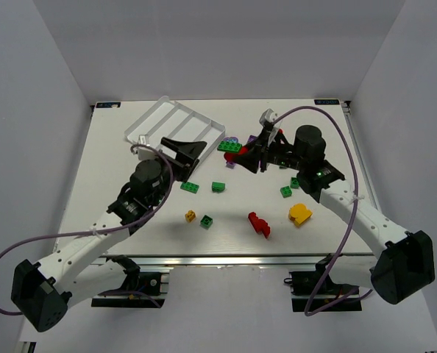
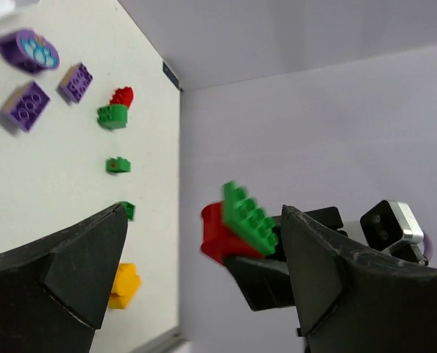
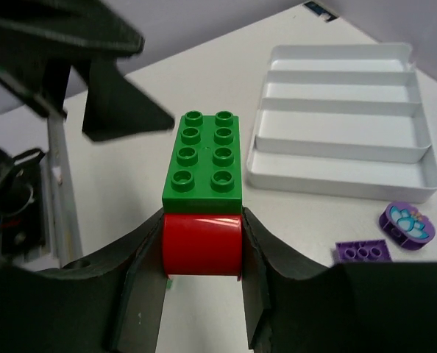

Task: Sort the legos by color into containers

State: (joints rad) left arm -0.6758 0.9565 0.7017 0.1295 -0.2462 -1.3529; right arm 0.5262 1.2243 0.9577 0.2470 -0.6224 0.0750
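My right gripper (image 3: 202,254) is shut on a red rounded lego (image 3: 202,243), and a green eight-stud lego (image 3: 206,162) is stuck on top of it. The pair hangs above the table, right of the white tray of containers (image 1: 146,121). From the left wrist view, the same red and green pair (image 2: 237,220) sits just beyond my left gripper (image 2: 204,257), which is open with nothing between its fingers (image 2: 79,265). Seen from above, the left gripper (image 1: 193,156) faces the right gripper (image 1: 242,153), with a short gap between them. All four tray compartments (image 3: 336,179) look bare.
Loose legos lie on the table: green ones (image 1: 190,187) (image 1: 218,187) (image 1: 206,221) (image 1: 286,191), a small yellow one (image 1: 190,216), a larger yellow one (image 1: 300,214) and a red one (image 1: 260,224). A round purple piece (image 3: 404,222) and a purple brick (image 3: 362,251) rest near the tray.
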